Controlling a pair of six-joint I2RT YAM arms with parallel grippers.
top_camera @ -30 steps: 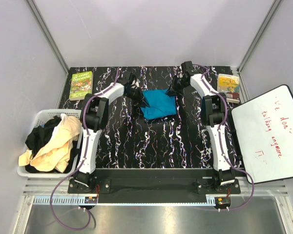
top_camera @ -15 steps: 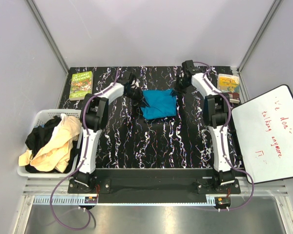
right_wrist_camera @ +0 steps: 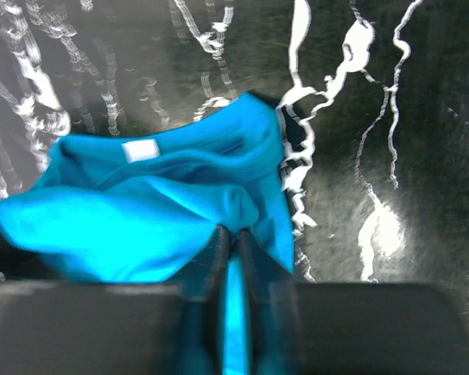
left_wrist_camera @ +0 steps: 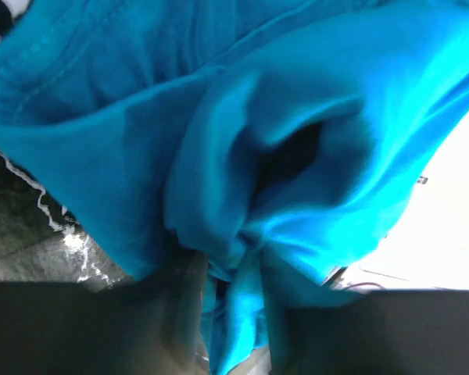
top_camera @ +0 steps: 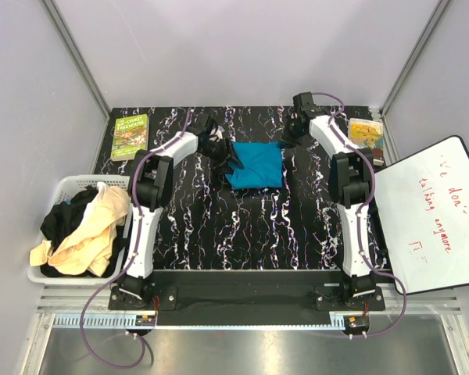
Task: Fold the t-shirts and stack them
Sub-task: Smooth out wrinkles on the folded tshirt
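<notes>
Left gripper [top_camera: 227,159]: low over the far middle of the black marbled table [top_camera: 250,234], at the left edge of the teal t-shirt [top_camera: 255,165]. Its wrist view shows a bunched fold of teal cloth filling the gap between the two dark fingers [left_wrist_camera: 189,312]. The fingers stand a little apart. Whether they clamp the cloth or only flank it, I cannot tell.

Right gripper [top_camera: 288,142]: at the far right corner of the same shirt. In its wrist view the jaws are drawn narrow, with a thin strip of teal cloth pinched between them. It is holding the shirt.

Teal t-shirt: lies on the table between the two grippers as a rough rectangle, doubled over on itself and wrinkled. From above, the near edge looks fairly straight. A small white label [right_wrist_camera: 141,150] shows beside a stitched seam in the right wrist view.

Other shirts: a cream t-shirt [top_camera: 94,226] and a black t-shirt [top_camera: 61,217] are heaped unfolded in the white slatted basket [top_camera: 66,181] off the left side of the table, well apart from the teal one. The cream cloth spills over the basket's left rim.

Also noted: a green book [top_camera: 130,136] lies flat at the far left corner and a yellow book [top_camera: 366,133] at the far right corner. A whiteboard [top_camera: 426,215] with red handwriting sits at the right side.
</notes>
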